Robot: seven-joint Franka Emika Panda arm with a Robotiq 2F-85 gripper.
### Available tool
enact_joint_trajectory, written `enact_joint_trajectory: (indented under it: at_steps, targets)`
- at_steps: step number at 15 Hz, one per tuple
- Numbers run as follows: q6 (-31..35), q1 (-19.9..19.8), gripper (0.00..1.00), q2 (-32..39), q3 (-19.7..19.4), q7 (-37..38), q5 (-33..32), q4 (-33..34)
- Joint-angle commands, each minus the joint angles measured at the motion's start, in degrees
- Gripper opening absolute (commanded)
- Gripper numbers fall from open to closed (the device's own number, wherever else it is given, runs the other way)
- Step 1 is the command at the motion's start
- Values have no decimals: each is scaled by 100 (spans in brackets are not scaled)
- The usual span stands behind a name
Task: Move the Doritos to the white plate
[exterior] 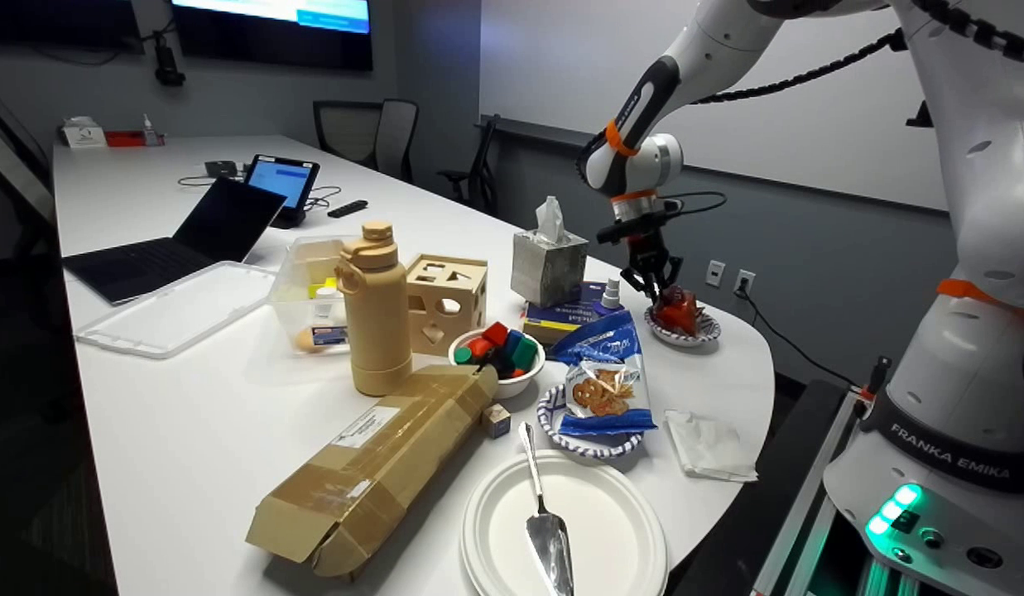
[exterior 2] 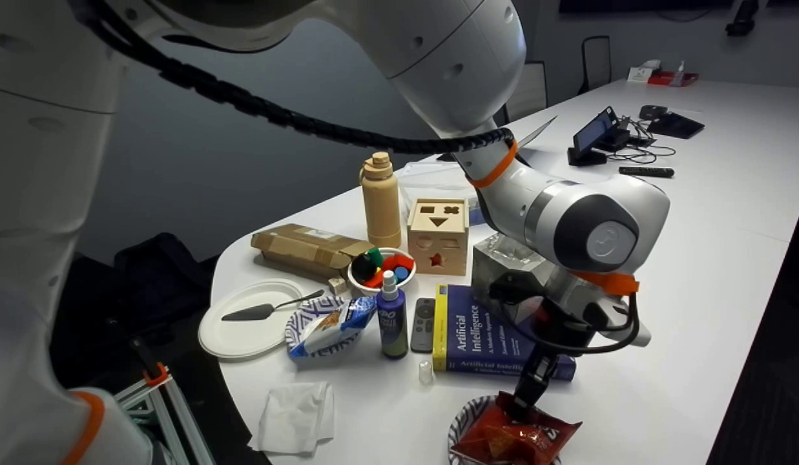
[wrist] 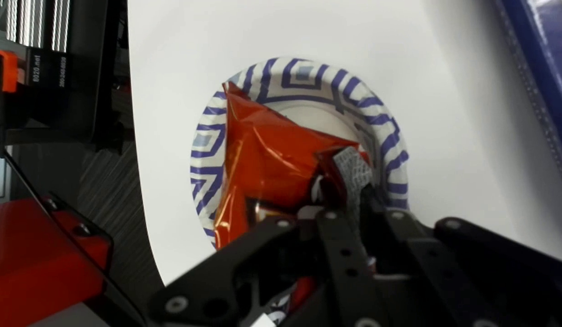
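The Doritos, a crinkly red bag, lies in a small blue-and-white patterned bowl at the table's far end in an exterior view (exterior: 679,316). It also shows in an exterior view (exterior 2: 512,440) and in the wrist view (wrist: 267,154). My gripper (exterior: 654,300) points down at the bag; it also shows in an exterior view (exterior 2: 520,405). In the wrist view my gripper (wrist: 346,200) is shut on the bag's folded upper edge, and the fingers hide part of the bag. The white plate (exterior: 615,530) lies at the near end with a cake server on it; it also shows in an exterior view (exterior 2: 257,337).
The patterned bowl (wrist: 308,72) is under the Doritos. A blue snack bag (exterior: 607,348) in another patterned bowl, a spray bottle (exterior 2: 393,323), a thick book (exterior 2: 483,336) and a tissue box (exterior: 549,265) stand nearby. A napkin (exterior 2: 296,416) lies near the table edge.
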Motion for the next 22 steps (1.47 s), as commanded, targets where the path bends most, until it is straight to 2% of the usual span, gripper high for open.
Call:
enact_joint_trajectory:
  at_steps: [1,5,9,11,15,19,22]
  targets:
    - [-157,-49,0,76,18,22,74,211]
    - [-110,-54,1,-296,53,-127,142,1]
    - [-464,-89,1,-1076,-2,-246,202,-442]
    - [-722,-178,1,-1593,16,-569,298,-734]
    - [-594,-105,1,-2665,157,-1523,292,-1518]
    - [-313,217,1,-3354,683,-1910,461,-2195]
    - [13,542,1,-3549,1184,-2119,629,-2472]
